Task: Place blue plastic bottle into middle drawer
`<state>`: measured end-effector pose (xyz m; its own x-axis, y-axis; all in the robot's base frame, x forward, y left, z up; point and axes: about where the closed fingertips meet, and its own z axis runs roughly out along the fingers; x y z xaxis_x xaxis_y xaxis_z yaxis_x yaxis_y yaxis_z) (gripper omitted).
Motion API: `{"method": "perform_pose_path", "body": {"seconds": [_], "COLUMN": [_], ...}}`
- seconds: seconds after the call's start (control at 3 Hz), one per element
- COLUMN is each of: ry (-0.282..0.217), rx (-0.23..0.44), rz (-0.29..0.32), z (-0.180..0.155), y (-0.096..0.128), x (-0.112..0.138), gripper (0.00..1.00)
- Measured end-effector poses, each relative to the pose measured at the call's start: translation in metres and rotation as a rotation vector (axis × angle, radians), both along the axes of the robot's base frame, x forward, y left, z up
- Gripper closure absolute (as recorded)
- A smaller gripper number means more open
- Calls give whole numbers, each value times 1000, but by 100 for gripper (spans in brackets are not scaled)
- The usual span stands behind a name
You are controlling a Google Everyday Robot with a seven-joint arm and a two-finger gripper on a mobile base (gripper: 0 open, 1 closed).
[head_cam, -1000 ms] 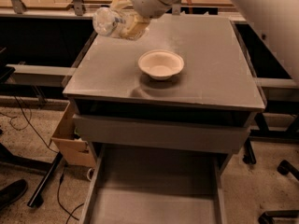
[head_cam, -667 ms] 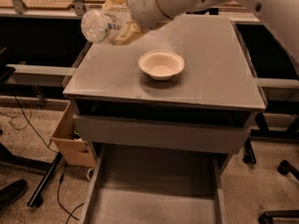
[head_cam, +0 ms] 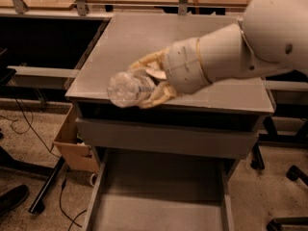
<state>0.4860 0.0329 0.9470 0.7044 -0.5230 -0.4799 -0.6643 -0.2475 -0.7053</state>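
Blue plastic bottle (head_cam: 126, 88) lies sideways in the gripper (head_cam: 140, 86), jaws squeezing it. It moved from eleven o'clock over the tabletop (head_cam: 144, 37) to the front edge; the open middle drawer (head_cam: 159, 211) is at six o'clock.

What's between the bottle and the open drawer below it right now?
In the camera view, the tool grips the bottle over the cabinet top's front edge. Between the bottle and the open drawer lie that edge and a grey drawer front.

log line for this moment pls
gripper: shut on blue plastic bottle | position: held over front edge of cabinet top | middle drawer: open below, bottle not yet in
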Motion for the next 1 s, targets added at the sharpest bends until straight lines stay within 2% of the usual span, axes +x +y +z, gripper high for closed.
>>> {"method": "perform_pose_path", "body": {"seconds": [0.33, 0.67, 1.0], "ry": [144, 269, 453], "rx": [6, 28, 0], "rz": [48, 62, 31], "z": [-54, -105, -190], "y": [-48, -91, -121], "x": [-49, -94, -116], "gripper": [100, 100, 100]}}
